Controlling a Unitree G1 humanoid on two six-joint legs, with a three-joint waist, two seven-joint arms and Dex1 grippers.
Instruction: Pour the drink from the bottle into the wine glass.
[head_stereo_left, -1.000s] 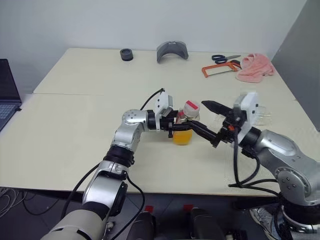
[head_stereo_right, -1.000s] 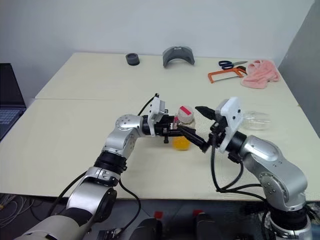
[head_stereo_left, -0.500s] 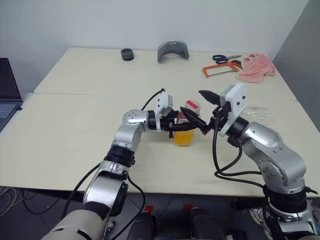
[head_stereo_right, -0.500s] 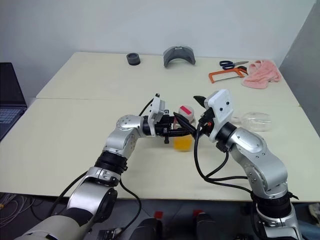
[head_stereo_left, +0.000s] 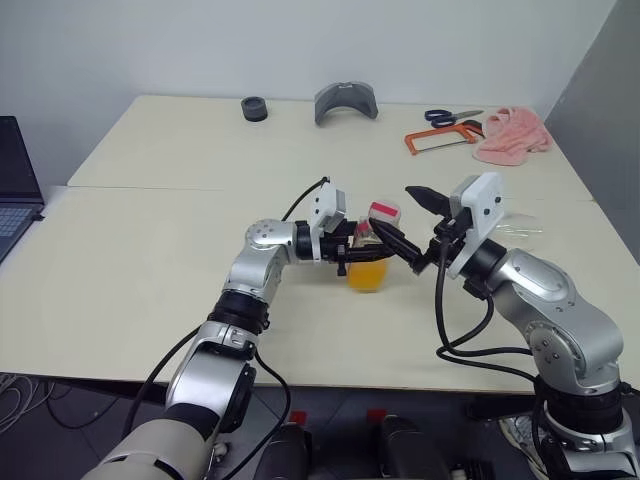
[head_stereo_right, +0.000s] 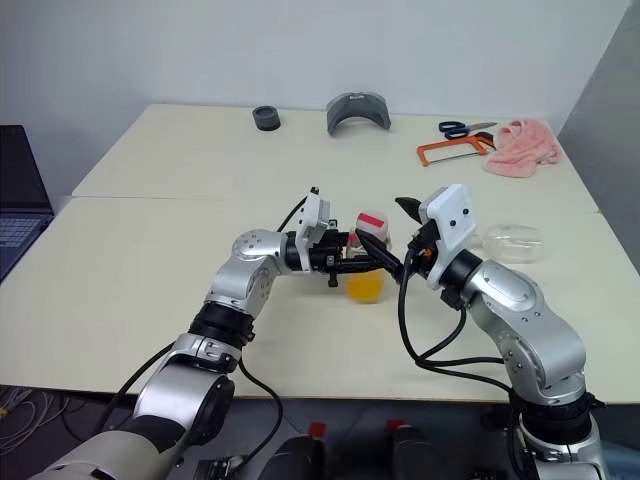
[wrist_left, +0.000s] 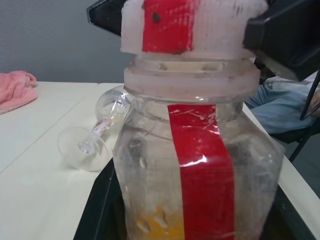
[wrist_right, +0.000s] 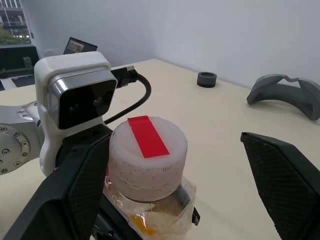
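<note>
Straddling bottle (wrist_right: 148, 165) cap: open R tool (wrist_right: 175, 200) fingers.

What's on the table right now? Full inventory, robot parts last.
bottle: 1, clear with red label strip, mid-table, held upright by the left hand
cap: 1, white with red strip, still on the bottle
drink: orange-yellow, low in the bottle
wine glass: 1, clear, lying on its side, right of the bottle
towel: 1, pink, far right
hacksaw: 1, orange frame, left of the towel
scissors: 1, blue handles, behind the hacksaw
curved part: 1, grey, far centre
ring: 1, black, far edge, left of the curved part
laptop: 1, dark, far left
table: 1, beige
left hand: shut on the bottle
right hand: open, fingers either side of the cap
</note>
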